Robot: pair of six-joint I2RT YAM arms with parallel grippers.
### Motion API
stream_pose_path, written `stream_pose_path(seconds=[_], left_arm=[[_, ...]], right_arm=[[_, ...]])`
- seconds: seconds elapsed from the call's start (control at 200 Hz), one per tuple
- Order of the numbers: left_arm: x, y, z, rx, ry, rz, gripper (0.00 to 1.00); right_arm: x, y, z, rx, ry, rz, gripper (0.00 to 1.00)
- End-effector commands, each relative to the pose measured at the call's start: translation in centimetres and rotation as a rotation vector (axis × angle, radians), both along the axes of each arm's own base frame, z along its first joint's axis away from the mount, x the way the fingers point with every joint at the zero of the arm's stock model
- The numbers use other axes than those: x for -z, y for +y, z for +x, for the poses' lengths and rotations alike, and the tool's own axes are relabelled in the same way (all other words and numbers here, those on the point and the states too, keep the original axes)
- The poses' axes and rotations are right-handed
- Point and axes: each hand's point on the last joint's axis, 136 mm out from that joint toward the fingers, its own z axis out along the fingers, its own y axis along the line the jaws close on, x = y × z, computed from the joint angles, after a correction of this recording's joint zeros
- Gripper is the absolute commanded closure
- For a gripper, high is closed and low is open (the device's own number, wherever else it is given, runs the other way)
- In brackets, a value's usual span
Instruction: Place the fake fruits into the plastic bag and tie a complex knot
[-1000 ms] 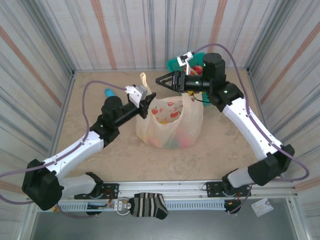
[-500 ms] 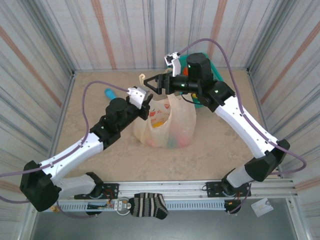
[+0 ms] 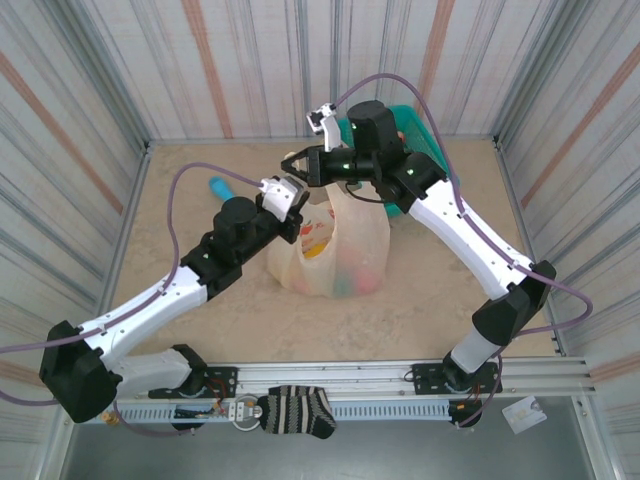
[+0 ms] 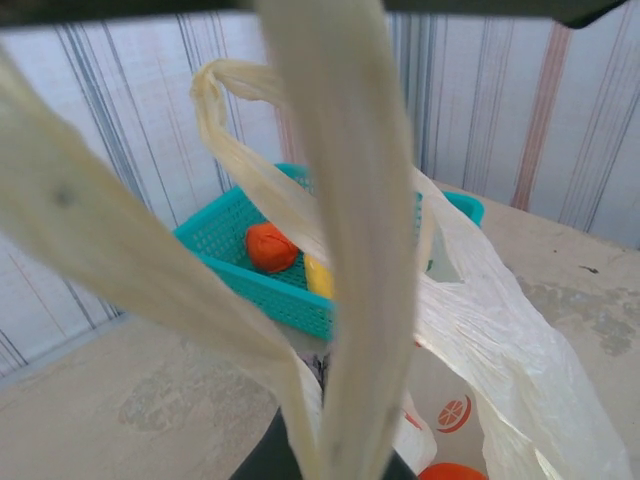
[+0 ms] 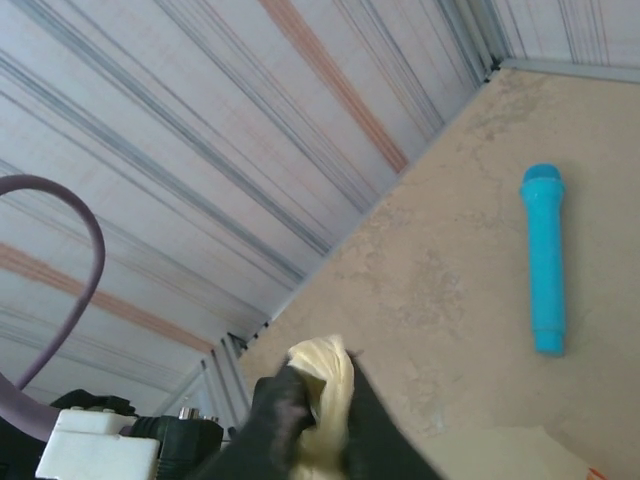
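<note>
Whereas the right gripper (image 3: 293, 166) stood spread beside the teal basket (image 3: 425, 135) a second ago, it now pinches a handle of the plastic bag (image 3: 350, 240) at mid-table, the left gripper (image 3: 292, 212) still clamped on another strip. Some fake fruits (image 3: 343, 282) show dimly through the film; bare table (image 3: 350, 330) lies open along the near edge.

I can't read any words or numbers anywhere. The small white card (image 3: 524, 414) at about five o'clock is too tiny to read.

Bright, even light fell from above; shadows on the worktop (image 3: 420, 300) were soft. The plastic bag (image 4: 340, 250) handles up close were blurred.
</note>
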Motion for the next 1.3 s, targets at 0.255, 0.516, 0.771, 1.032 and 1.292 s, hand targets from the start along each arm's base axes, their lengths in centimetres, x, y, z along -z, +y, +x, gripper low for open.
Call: stream_pose_path(seconds=[0.255, 0.516, 0.771, 1.032, 1.292], left_arm=[[-3.5, 1.8, -2.9, 0.229, -0.029, -0.085, 0.31], [-2.8, 1.3, -3.0, 0.353, -0.096, -0.093, 0.35], [-3.5, 0.7, -2.4, 0.426, -0.167, -0.152, 0.52], [-3.3, -0.1, -3.1, 0.490, -0.154, -0.179, 0.85], [-2.1, 1.7, -1.2, 0.271, -0.060, -0.184, 1.00]], right_arm=[[-2.4, -0.3, -1.7, -0.203, 0.043, 0.139, 1.00], [-2.1, 0.1, -2.2, -0.248, 0.067, 0.162, 1.00], [-1.9, 0.3, -2.9, -0.282, 0.084, 0.175, 1.00], [-1.4, 0.0, -2.6, -0.264, 0.092, 0.172, 1.00], [-3.0, -3.6, -1.0, -0.051, -0.088, 0.123, 0.45]])
